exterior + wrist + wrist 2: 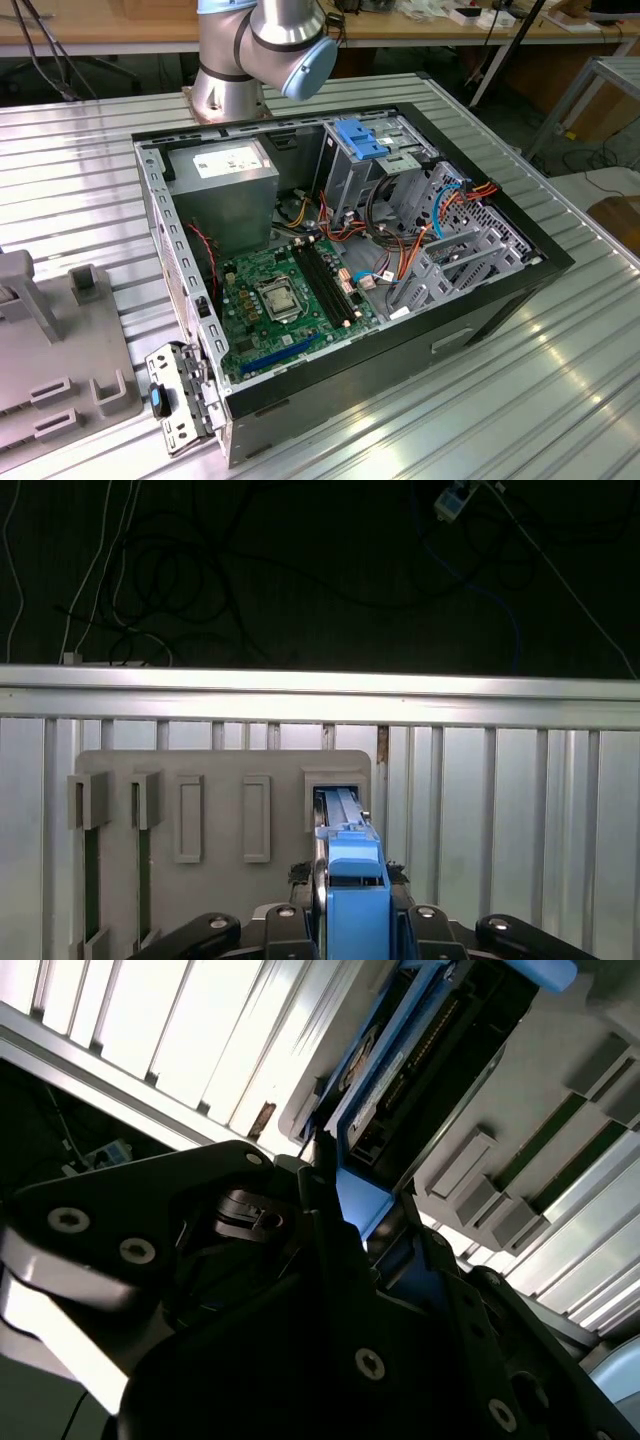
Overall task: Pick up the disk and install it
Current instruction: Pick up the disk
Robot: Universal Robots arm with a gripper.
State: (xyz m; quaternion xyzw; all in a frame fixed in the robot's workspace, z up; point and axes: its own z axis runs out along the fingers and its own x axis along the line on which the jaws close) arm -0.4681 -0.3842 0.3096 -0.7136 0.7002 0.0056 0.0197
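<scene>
First wrist view: disk (pixel 352 860) clamped upright within the pincer (pixel 357 915).

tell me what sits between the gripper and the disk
Nothing: in both wrist views the gripper is shut directly on the blue rail of the disk, which stands in a slot of the grey holder.
</scene>
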